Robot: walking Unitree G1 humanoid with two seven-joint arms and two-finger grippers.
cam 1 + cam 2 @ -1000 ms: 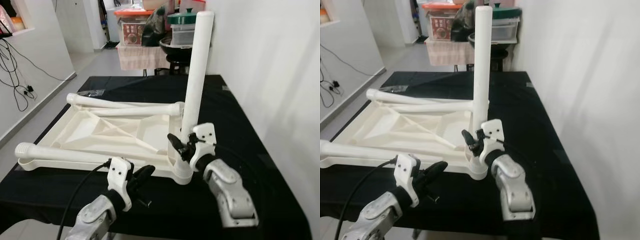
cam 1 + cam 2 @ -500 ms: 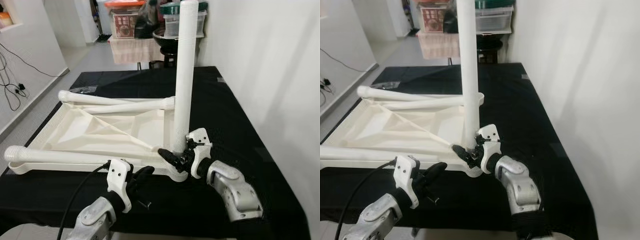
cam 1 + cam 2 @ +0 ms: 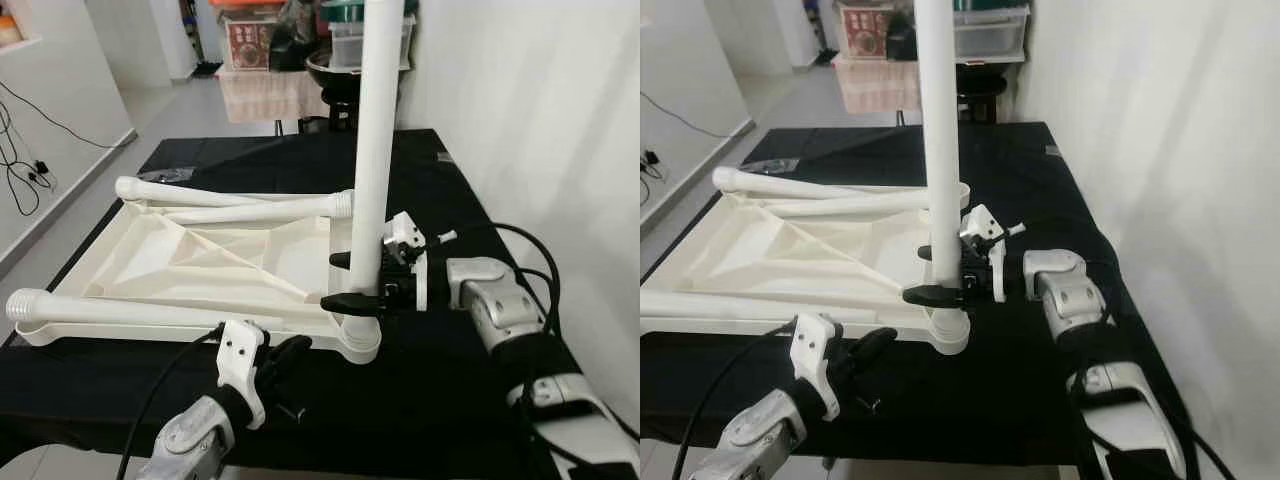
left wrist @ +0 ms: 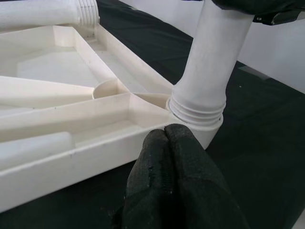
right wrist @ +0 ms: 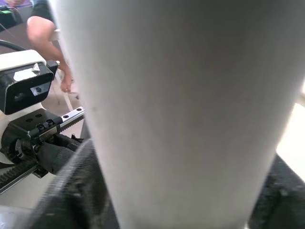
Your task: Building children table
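So one leg (image 3: 372, 180) stands in the tabletop's (image 3: 180, 265) corner socket, clamped by the right end effector (image 3: 352, 280); the left end effector (image 3: 290, 352), closed empty, waits; three legs (image 3: 240, 210) lie loose.

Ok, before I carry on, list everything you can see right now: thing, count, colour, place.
Tabletop: one, white, upside down on the black table, ribs showing.
Upright leg: one, white, standing in the near right corner socket.
Loose legs: three, white, two lying across the far edge of the tabletop, one along the near edge.
Black table: one, black cover, under everything.
Storage boxes: several, red and clear, far end of the room on a low stand.
Cables: several, black, hanging on the left wall.
Left gripper: jaws shut, empty, at the near edge by the socket.
Right gripper: jaws closed around the upright leg, low down.
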